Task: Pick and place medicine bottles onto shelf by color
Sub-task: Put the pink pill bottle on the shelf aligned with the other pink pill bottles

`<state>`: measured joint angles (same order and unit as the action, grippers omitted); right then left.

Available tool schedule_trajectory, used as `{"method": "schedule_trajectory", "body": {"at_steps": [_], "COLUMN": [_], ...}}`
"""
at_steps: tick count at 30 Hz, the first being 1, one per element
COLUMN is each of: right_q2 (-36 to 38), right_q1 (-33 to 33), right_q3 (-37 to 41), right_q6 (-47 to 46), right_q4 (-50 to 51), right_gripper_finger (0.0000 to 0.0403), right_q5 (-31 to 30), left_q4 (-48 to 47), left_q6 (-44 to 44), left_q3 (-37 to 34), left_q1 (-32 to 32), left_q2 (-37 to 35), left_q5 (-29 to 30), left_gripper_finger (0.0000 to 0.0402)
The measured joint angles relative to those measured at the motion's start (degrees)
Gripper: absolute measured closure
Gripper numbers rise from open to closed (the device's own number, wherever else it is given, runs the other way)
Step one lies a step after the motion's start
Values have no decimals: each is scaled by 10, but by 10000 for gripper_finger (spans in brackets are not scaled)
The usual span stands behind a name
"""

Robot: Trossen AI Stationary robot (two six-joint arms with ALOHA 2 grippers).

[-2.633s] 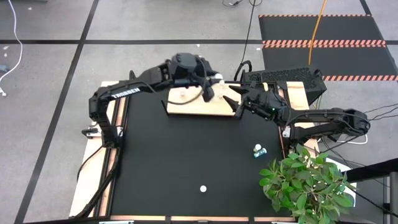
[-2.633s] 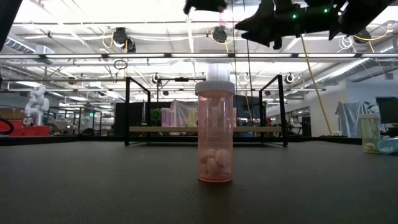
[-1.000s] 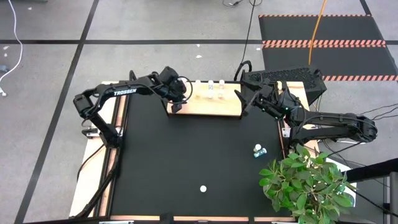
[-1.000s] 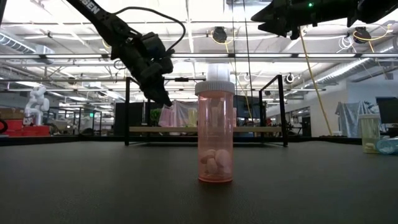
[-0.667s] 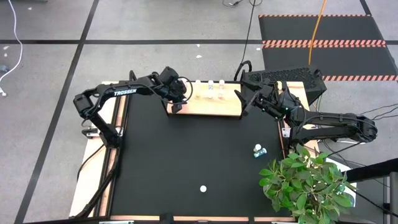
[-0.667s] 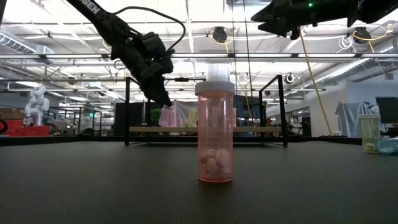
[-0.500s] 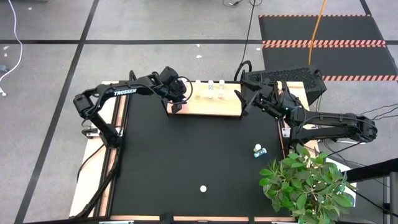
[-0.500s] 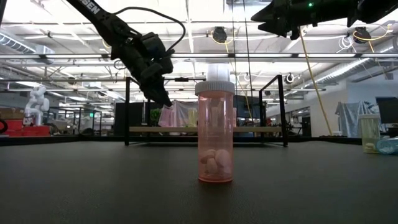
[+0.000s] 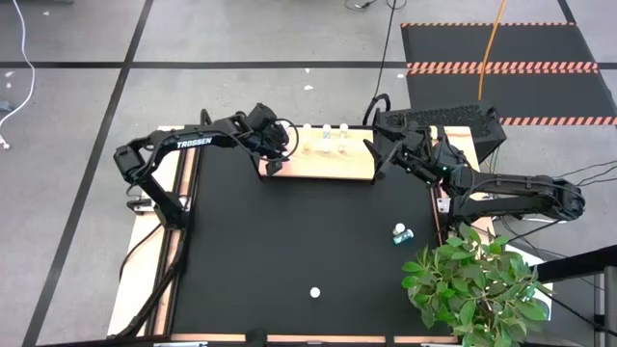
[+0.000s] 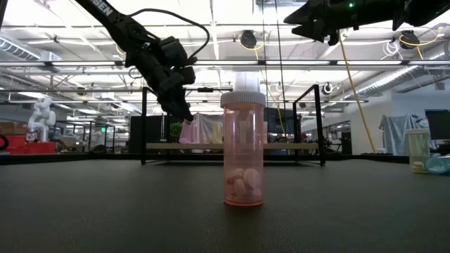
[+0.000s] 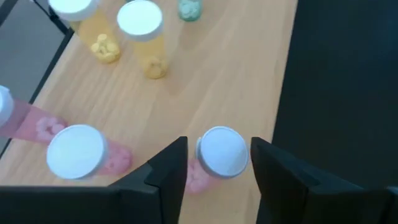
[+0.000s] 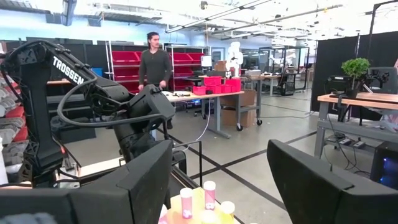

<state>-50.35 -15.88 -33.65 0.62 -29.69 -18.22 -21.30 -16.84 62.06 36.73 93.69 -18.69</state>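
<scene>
The light-wood shelf [image 9: 333, 162] lies at the table's far edge, with pink, yellow and teal bottles standing on it. My left gripper [image 11: 217, 168] hangs over the shelf's left end [image 9: 273, 159], pointing down and open, one finger on each side of an upright pink bottle [image 11: 222, 151] that stands on the wood. A second pink bottle [image 11: 78, 152] stands beside it, and two yellow bottles [image 11: 140, 25] stand farther along. My right gripper [image 9: 378, 159] waits open, raised above the shelf's right end. Another pink bottle [image 10: 243, 151] stands near the table's front edge. My left gripper's fingers come from above, slanting down, on either side of the pink bottle's white cap [image 11: 222, 151]. A gap shows beside one finger [image 11: 177, 165]. Whether the other finger [image 11: 264, 165] touches the cap I cannot tell. The bottle stands upright on the shelf.
One bottle stands and another lies near the table's right edge, beside a potted plant [image 9: 472, 284] at the near right corner. A black device [image 9: 439, 120] sits behind the shelf's right end. A person [image 12: 154, 62] stands far off in the room.
</scene>
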Motion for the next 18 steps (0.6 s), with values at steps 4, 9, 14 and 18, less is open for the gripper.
{"method": "schedule_trajectory", "body": {"at_steps": [4, 9, 14, 18], "right_q2": [0, 0, 0, 0], "right_q1": [0, 0, 0, 0], "right_q3": [0, 0, 0, 0], "right_q6": [-8, -15, -15, -14], "right_q4": [0, 0, 0, 0], "right_gripper_finger": [145, 145, 145, 145], "right_q5": [0, 0, 0, 0], "left_q4": [0, -3, -49, -102], "left_q6": [5, 10, 13, -11], "left_q3": [0, 0, 19, 47], "left_q1": [0, 0, 0, 0], "left_q2": [0, 0, 0, 0], "left_q5": [7, 8, 8, 20], "left_gripper_finger": [196, 175, 170, 169]}}
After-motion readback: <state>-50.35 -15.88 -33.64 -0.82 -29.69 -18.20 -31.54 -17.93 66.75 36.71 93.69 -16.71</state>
